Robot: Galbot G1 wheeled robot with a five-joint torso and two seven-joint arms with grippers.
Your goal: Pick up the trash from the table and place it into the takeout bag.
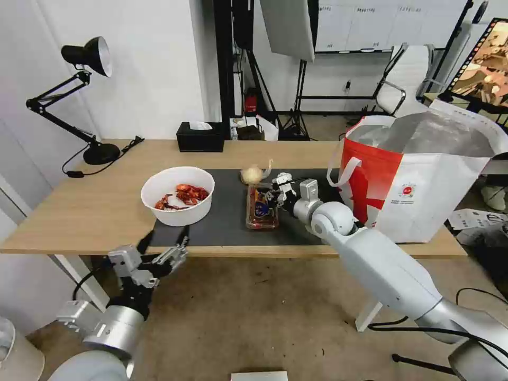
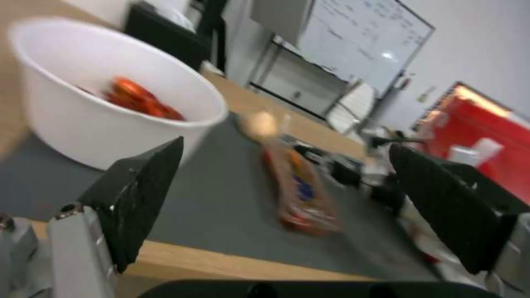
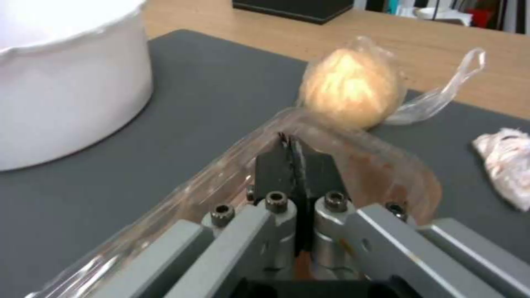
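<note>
A white bowl (image 1: 178, 194) of red shells stands on the dark mat (image 1: 227, 222), left of the clear plastic tray (image 1: 261, 208). My right gripper (image 1: 274, 194) is at the tray's right rim; in the right wrist view the right gripper (image 3: 291, 142) is shut on the rim of the clear tray (image 3: 364, 165). Just beyond lies the beige knotted bag (image 3: 350, 89), with a crumpled white tissue (image 3: 505, 159) to one side. My left gripper (image 1: 165, 244) hangs open just in front of the table's front edge, pointed at the bowl (image 2: 99, 103). The red-and-white takeout bag (image 1: 418, 174) stands open at the table's right end.
A black tissue box (image 1: 200, 136) sits at the table's back edge. A black desk lamp (image 1: 90, 95) stands at the back left corner. The light-wood table (image 1: 84, 211) has bare room left of the bowl. Stands and a chair fill the room behind.
</note>
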